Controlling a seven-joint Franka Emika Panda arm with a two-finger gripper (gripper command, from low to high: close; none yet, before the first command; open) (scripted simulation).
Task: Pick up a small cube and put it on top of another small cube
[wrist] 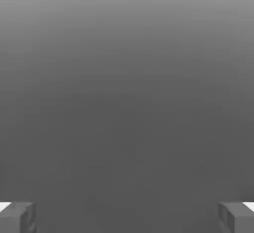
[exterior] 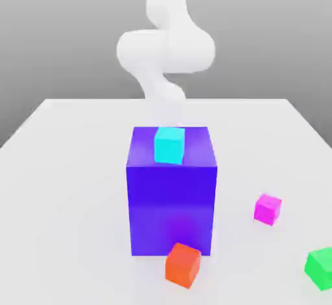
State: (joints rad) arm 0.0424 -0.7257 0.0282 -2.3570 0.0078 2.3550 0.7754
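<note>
Cubes everywhere, and none of the small ones stacked on another small one yet, folks. On the white desk (exterior: 58,187) sits a big blue block (exterior: 172,206), and perched on its top is a cyan cube (exterior: 169,145). That's on a large block, mind, so by my reading it doesn't count as the finish. Down at the block's front base, touching or just beside it, lies the red cube (exterior: 183,265). Off toward the exterior view's right sits the magenta cube (exterior: 268,208), and nearer the corner, partly cut by the frame, the green cube (exterior: 321,268). These two are well apart from each other and from the red one.

White arm (exterior: 165,44) rises behind the block, high above the desk. From the hand view, the tool (wrist: 127,217) has its fingertips (wrist: 17,217) spread wide apart, with nothing between them, just grey backdrop ahead.

So my call: we're at the very start. Nothing is grasped. What's left is the lot: choose a cube, descend, close on it, lift, carry it over a second small cube and set it down squarely.
</note>
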